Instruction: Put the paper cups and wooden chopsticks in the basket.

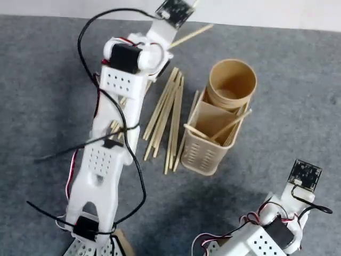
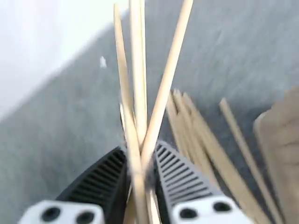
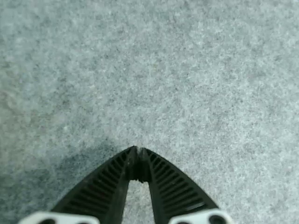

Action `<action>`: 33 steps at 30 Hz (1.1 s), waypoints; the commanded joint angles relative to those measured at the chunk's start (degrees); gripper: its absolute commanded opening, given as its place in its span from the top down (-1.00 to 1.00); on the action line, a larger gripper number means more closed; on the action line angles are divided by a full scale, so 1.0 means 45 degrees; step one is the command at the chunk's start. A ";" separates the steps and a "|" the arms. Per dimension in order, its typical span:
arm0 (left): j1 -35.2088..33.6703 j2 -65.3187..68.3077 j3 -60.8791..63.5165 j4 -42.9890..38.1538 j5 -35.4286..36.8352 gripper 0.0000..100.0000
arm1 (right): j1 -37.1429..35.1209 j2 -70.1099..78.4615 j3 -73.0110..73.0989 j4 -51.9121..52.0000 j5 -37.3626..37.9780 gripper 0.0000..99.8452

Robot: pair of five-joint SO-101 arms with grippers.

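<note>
High view: paper cups (image 1: 232,80) and few chopsticks (image 1: 226,128) in basket (image 1: 202,154); left gripper (image 2: 141,150) clamps a bundle (image 2: 138,70); pile (image 1: 168,114) remains left; right gripper (image 3: 138,163) jaws together.

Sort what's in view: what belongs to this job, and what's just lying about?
Job: basket; paper cups in it; loose chopsticks beside it; held chopsticks, clamped in the left gripper.
Not the job: grey mat; arm cables; right gripper, shut and empty.
</note>
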 commanded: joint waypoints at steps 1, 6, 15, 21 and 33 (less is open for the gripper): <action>0.1475 -0.3018 -0.0537 0.0059 0.0410 0.97 | -0.0127 -0.0107 0.1846 0.0088 0.0098 0.98; 0.3350 -0.4816 -0.0322 -0.0840 0.1368 0.97 | -0.0127 -0.0107 0.1846 0.0127 0.0098 0.98; 0.5656 -0.5206 0.0361 -0.3126 0.2755 0.99 | -0.0127 -0.0107 0.1846 0.0127 0.0098 0.98; 0.6437 -0.5187 0.0303 -0.3673 0.4181 0.99 | -0.0127 -0.0107 0.1846 0.0127 0.0098 0.98; 0.6222 -0.5187 0.0283 -0.3751 0.4298 0.78 | -0.0127 -0.0107 0.1846 0.0127 0.0098 0.98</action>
